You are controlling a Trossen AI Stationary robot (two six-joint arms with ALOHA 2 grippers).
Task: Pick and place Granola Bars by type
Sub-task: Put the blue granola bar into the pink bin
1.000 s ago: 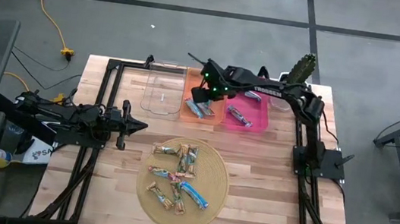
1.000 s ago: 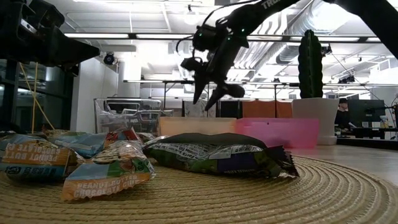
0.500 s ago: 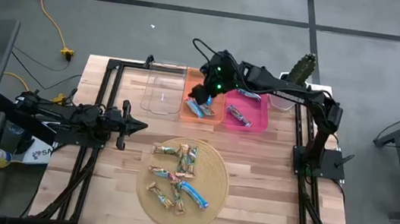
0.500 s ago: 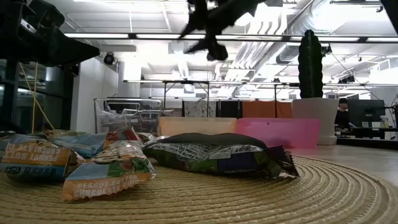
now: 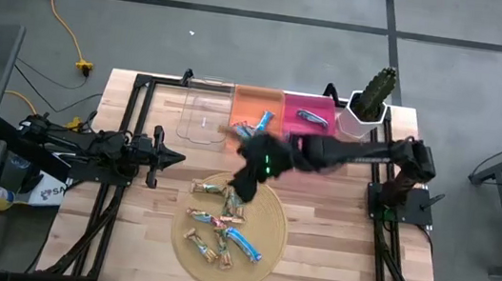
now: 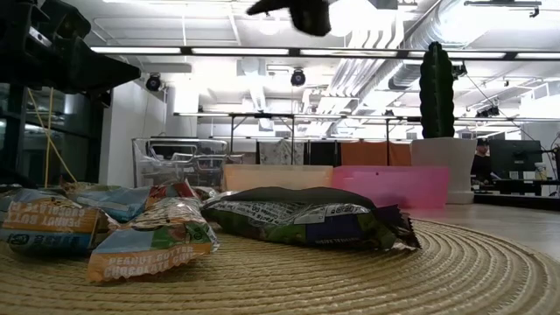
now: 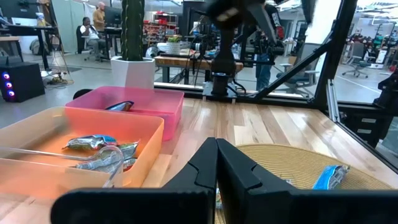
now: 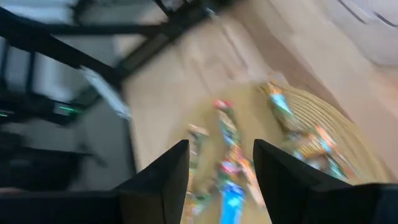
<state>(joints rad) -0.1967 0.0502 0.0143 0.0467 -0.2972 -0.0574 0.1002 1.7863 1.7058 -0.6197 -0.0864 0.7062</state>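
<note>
Several foil-wrapped Granola Bars (image 5: 222, 223) lie on a round woven mat (image 5: 267, 243) near the table's front; in the low view they show close up (image 6: 297, 219). Other bars lie in the orange bin (image 5: 264, 119) and in the pink bin (image 5: 310, 117). My right gripper (image 5: 239, 189) hangs open in the air over the mat's far edge, slanting down, and the bars show between its fingers (image 8: 221, 155). My left gripper (image 5: 175, 158) waits shut and level at the table's left side (image 7: 216, 152).
A clear bin (image 5: 205, 111), the orange bin (image 5: 248, 102) and the pink bin (image 5: 326, 135) stand in a row at the far edge. A potted cactus (image 5: 371, 100) stands at the far right. Bare wood lies right of the mat.
My right gripper has risen from over the orange bin and swung toward the table's near edge, and now hangs over the mat's far edge. It has rolled on the way and stays open. The bars have kept still.
</note>
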